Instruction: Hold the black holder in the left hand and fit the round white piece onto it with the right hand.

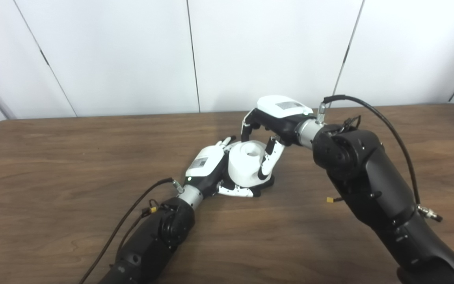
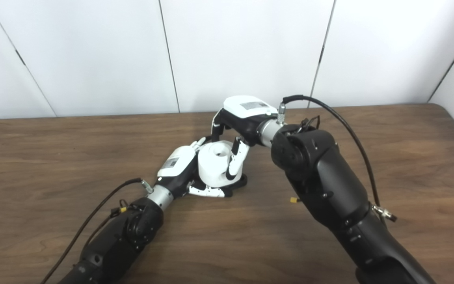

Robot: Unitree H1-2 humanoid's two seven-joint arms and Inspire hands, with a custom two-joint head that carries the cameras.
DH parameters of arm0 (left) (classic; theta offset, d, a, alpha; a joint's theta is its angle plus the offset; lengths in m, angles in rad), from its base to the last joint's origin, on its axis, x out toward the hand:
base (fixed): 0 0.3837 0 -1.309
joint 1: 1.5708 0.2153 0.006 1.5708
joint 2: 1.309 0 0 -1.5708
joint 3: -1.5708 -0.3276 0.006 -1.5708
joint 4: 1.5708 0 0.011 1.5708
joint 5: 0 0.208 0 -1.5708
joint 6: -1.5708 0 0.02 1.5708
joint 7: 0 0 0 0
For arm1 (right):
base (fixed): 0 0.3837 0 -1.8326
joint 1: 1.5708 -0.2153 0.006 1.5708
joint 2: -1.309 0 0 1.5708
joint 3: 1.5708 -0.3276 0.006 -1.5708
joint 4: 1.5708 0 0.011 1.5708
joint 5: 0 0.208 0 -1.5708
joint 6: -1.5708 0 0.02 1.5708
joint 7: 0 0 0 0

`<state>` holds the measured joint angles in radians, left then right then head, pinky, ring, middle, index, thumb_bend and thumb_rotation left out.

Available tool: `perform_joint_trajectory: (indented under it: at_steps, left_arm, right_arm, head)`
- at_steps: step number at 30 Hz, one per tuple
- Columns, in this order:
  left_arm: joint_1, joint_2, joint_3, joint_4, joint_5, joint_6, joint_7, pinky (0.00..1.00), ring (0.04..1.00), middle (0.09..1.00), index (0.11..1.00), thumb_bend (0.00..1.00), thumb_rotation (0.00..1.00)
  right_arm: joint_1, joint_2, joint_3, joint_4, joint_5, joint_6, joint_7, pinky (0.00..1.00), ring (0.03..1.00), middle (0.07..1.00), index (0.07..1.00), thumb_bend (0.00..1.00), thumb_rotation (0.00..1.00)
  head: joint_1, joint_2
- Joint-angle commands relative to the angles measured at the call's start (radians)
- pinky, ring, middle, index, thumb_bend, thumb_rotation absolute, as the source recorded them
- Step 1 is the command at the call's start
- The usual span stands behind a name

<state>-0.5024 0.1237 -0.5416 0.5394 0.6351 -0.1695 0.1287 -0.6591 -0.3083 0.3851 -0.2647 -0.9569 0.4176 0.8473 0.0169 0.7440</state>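
Observation:
The round white piece stands upright at the table's middle, with a hollow top. Under it only a dark edge of the black holder shows at the lower right. My left hand lies against the piece's left side; its fingers curl under the front of the base, so it is shut on the holder. My right hand comes down from above. One of its fingers presses the piece's right side and others reach behind it, so it is shut on the white piece.
The brown wooden table stretches wide to both sides and toward me. White wall panels stand behind its far edge. My right forearm crosses the right half, with a black cable looping above it.

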Motion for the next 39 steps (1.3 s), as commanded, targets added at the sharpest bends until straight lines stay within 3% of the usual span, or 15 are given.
perform_joint_trajectory:
  at_steps: [1, 24, 37, 38, 39]
  left_arm:
    - [0.101, -0.025, -0.068, 0.047, 0.051, 0.050, -0.071, 1.00, 1.000, 0.909, 0.482, 0.52, 0.06]
    - [0.118, -0.007, -0.063, 0.001, 0.022, 0.068, -0.099, 1.00, 1.000, 0.913, 0.481, 0.52, 0.06]
    - [0.115, -0.011, -0.058, -0.004, 0.017, 0.070, -0.097, 1.00, 1.000, 0.913, 0.481, 0.52, 0.06]
    - [0.115, -0.011, -0.058, -0.003, 0.017, 0.069, -0.097, 1.00, 1.000, 0.914, 0.481, 0.52, 0.06]
    - [0.114, -0.011, -0.057, -0.002, 0.018, 0.070, -0.098, 1.00, 1.000, 0.914, 0.481, 0.52, 0.06]
  right_arm:
    - [-0.043, -0.006, -0.003, -0.003, -0.009, -0.027, -0.034, 0.68, 0.760, 0.722, 0.481, 0.53, 0.14]
    - [-0.113, -0.060, 0.022, 0.047, 0.011, -0.129, -0.029, 0.63, 0.741, 0.712, 0.480, 0.53, 0.14]
    - [-0.058, -0.063, 0.040, 0.039, 0.018, -0.137, -0.009, 0.63, 0.713, 0.726, 0.490, 0.52, 0.15]
    - [-0.057, -0.063, 0.040, 0.034, 0.023, -0.131, 0.001, 0.64, 0.726, 0.760, 0.632, 0.74, 0.19]
    - [-0.055, -0.063, 0.040, 0.029, 0.025, -0.128, 0.008, 0.64, 0.737, 0.783, 0.701, 0.83, 0.21]
  head:
    - [0.000, 0.002]
    - [-0.027, 0.023]
    - [-0.014, 0.023]
    - [-0.014, 0.023]
    - [-0.014, 0.023]
